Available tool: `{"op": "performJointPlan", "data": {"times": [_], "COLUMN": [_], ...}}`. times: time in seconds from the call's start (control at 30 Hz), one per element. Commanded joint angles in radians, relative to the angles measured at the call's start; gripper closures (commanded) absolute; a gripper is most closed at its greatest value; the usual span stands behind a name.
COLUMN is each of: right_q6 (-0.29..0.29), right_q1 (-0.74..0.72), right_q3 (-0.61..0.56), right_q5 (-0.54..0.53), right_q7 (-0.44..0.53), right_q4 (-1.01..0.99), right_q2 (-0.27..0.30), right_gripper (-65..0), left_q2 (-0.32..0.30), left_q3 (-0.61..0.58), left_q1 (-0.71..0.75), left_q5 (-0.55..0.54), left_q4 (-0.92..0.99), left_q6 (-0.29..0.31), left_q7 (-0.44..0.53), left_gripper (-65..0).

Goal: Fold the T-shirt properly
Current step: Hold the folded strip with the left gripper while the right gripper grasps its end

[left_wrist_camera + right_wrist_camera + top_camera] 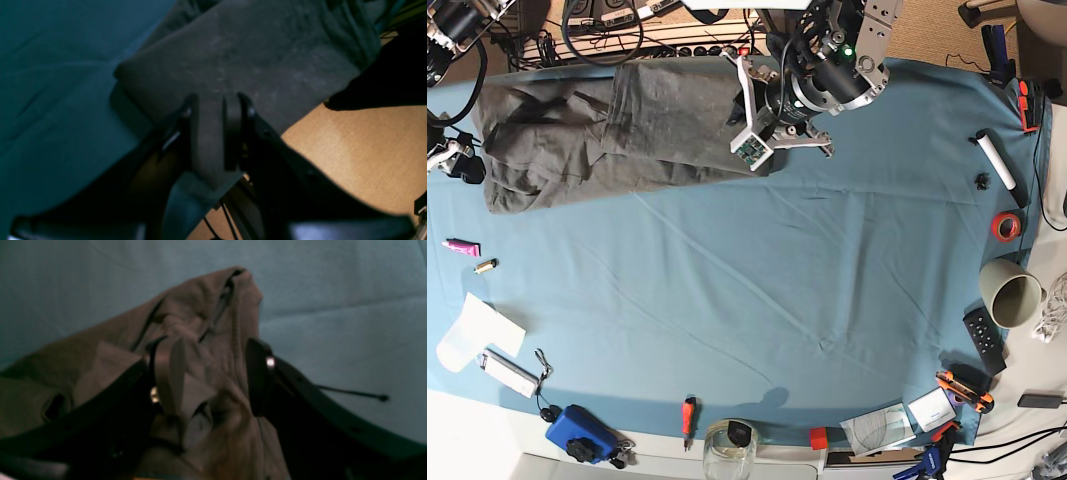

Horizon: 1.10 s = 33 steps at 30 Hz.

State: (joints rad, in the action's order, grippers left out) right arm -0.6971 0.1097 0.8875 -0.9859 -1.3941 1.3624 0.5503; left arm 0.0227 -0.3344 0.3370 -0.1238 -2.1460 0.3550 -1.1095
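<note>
At twelve o'clock, the left gripper pinches the dark olive-grey cotton T-shirt mid-fold; the right gripper gapes empty, likely regrasping next.

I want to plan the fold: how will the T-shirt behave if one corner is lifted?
The T-shirt looks floppy: it lies bunched and wrinkled, so it would probably sag. It may drag on the table cloth rather than slide.

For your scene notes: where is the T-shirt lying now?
In the base view the T-shirt lies along the table cloth's far left edge, its right end under the left pincer.
</note>
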Motion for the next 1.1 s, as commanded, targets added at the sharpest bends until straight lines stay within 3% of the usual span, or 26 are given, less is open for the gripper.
{"op": "performJointPlan", "data": {"times": [0.0,0.33,0.67,0.73,0.9,1.07], "right_q6": [-0.001,-0.001,-0.001,-0.001,-0.001,-0.001], "right_q1": [-0.018,-0.133,-0.176,-0.176,-0.176,-0.176], "right_q3": [-0.003,-0.163,-0.273,-0.290,-0.291,-0.291], "right_q5": [-0.011,-0.044,-0.069,-0.117,-0.369,-0.403], "right_q7": [0.009,-0.002,-0.002,-0.002,-0.002,-0.002], "right_q4": [-0.019,-0.370,-0.584,-0.586,-0.585,-0.585], "right_q2": [0.045,0.193,0.191,0.193,0.204,0.223], "right_gripper": [-29.2,-29.2,-29.2,-29.2,-29.2,-29.2], "left_q2": [0.010,0.010,0.011,0.011,0.010,0.011], "left_q3": [-0.003,-0.003,-0.003,-0.003,-0.003,-0.003], "left_q1": [-0.001,-0.002,-0.002,-0.002,-0.002,-0.002], "left_q5": [-0.011,-0.011,-0.011,-0.011,-0.010,-0.010], "left_q4": [-0.017,-0.017,-0.017,-0.017,-0.017,-0.017], "left_q6": [0.000,0.000,0.000,0.000,0.000,0.000], "left_q7": [0.018,0.019,0.030,0.033,0.035,0.048], "left_gripper": [-12.1,-12.0,-12.1,-12.1,-12.1,-12.0]}}
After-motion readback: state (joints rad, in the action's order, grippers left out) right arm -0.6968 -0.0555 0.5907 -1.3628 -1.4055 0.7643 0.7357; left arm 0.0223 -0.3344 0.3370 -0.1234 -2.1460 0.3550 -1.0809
